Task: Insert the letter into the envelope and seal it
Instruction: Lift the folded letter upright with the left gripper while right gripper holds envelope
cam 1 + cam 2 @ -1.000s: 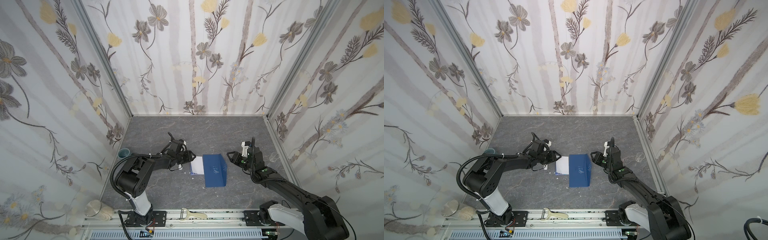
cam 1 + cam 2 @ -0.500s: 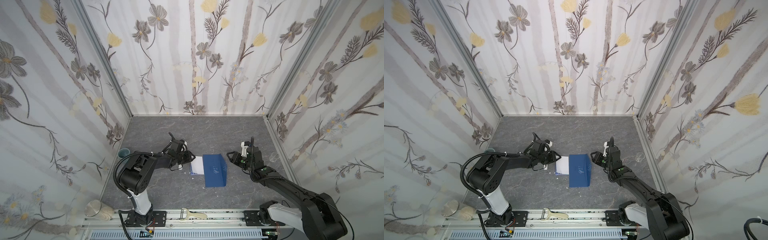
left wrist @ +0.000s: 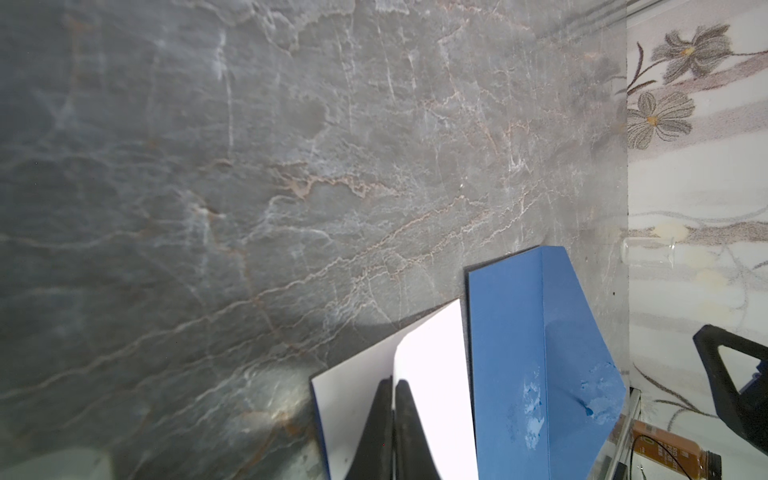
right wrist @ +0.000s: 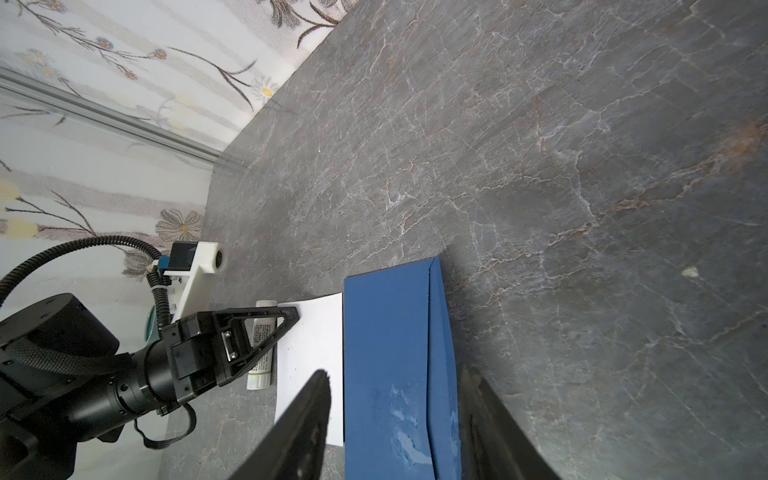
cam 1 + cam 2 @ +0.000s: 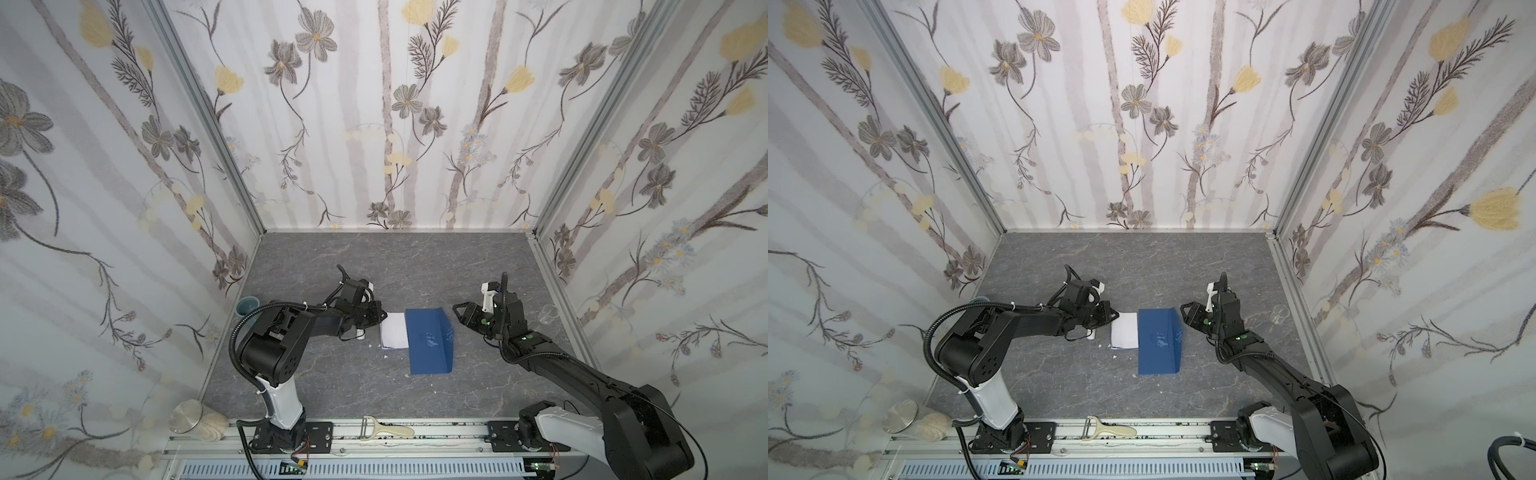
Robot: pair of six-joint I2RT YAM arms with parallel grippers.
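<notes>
**Letter's free edge being pinched beside the envelope**

In both top views, the letter (image 5: 394, 331) is being shown flat on the table (image 5: 332, 374), touching the left side of the envelope (image 5: 430, 340); whether it is tucked inside cannot be told. The right gripper (image 5: 456, 309) is being held half-spread and empty, just apart from the flap side. In the left wrist view, the left gripper (image 3: 392, 380) is being kept fully closed on the letter's curled upper leaf (image 3: 436, 365). In the right wrist view, a glue stick (image 4: 262, 357) is being shown beside the letter. The sheet is being judged light, thin and floppy, so it would likely buckle if pushed; the free edge looks the best place to hold it.
</notes>
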